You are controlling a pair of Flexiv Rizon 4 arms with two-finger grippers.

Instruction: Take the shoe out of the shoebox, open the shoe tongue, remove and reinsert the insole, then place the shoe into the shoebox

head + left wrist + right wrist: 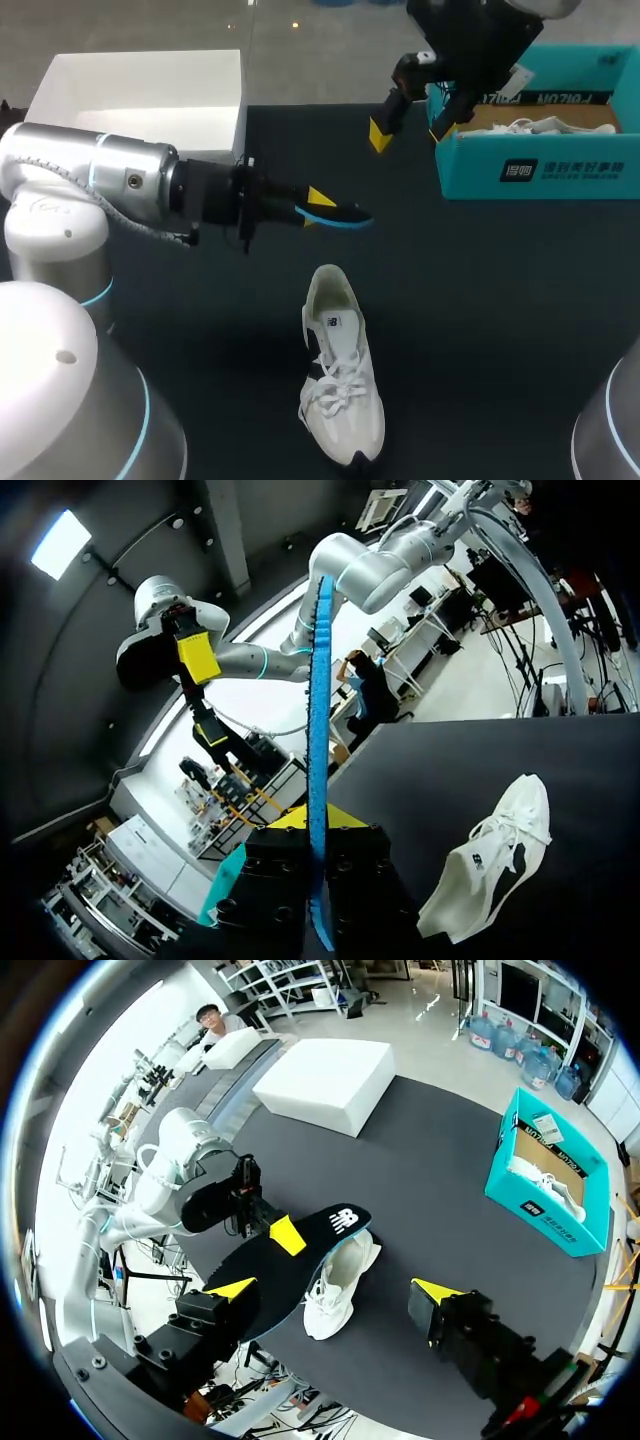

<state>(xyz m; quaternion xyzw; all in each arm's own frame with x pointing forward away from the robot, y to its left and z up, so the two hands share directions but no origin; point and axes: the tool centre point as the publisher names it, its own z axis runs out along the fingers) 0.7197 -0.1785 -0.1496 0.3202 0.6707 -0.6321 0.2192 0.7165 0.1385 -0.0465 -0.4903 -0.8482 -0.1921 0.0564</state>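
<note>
My left gripper [322, 200] is shut on a dark insole [345, 213] with a blue edge and holds it above the middle of the table. In the left wrist view the insole [320, 710] stands edge-on between the fingers of that gripper [318, 822]. The white shoe [340, 370] lies on the dark table below it, with its laces up and its toe toward the front edge. My right gripper [412, 132] hangs open and empty high over the back of the table, beside the teal shoebox [540, 170]. From the right wrist view the right gripper [335, 1295] looks down on the insole [335, 1225] and shoe [345, 1280].
The teal shoebox at the back right holds a second white shoe [530, 125]. A white box [150, 95] stands at the back left. Bare dark tabletop [500, 300] lies around the shoe.
</note>
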